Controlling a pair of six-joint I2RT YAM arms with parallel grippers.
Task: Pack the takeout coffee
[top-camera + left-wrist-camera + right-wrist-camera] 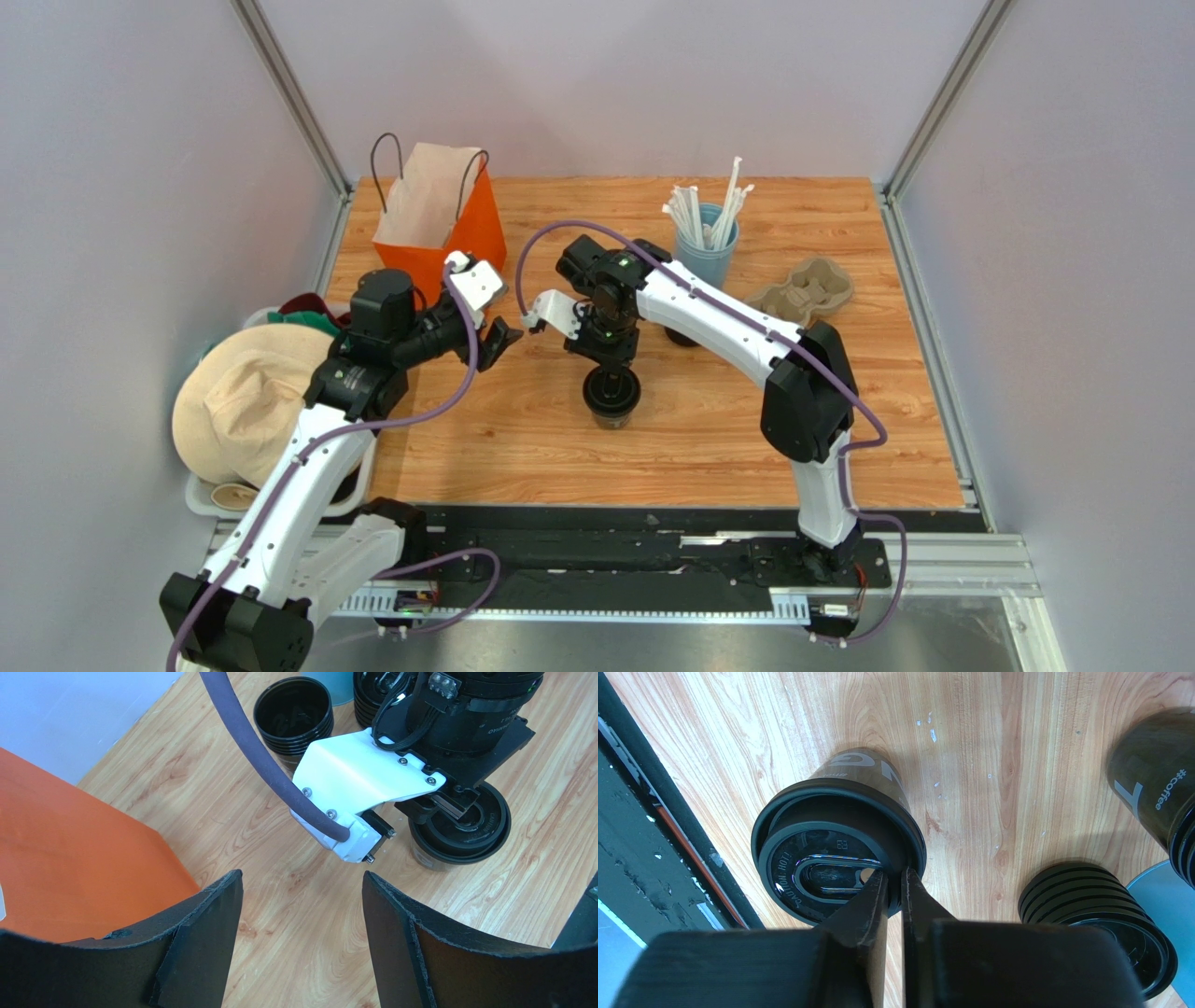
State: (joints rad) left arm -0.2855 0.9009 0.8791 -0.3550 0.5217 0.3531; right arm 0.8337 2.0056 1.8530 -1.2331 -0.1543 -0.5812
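The takeout coffee cup [612, 398] stands upright on the wooden table, dark, with a black lid [822, 875] lying on its mouth. My right gripper [610, 367] is straight above it. In the right wrist view its jaws [894, 876] are pinched on the lid's near rim. The cup also shows in the left wrist view [460, 833] under the right wrist. My left gripper [498, 340] is open and empty [302, 882], high over bare wood to the cup's left, beside the orange paper bag [442, 231].
A pale blue cup of white straws [706, 245] and a cardboard cup tray [807, 291] stand at the back right. A stack of black lids [1088, 910] and a stack of dark cups [1158, 791] sit behind the cup. A hat [253, 399] lies off the table's left edge.
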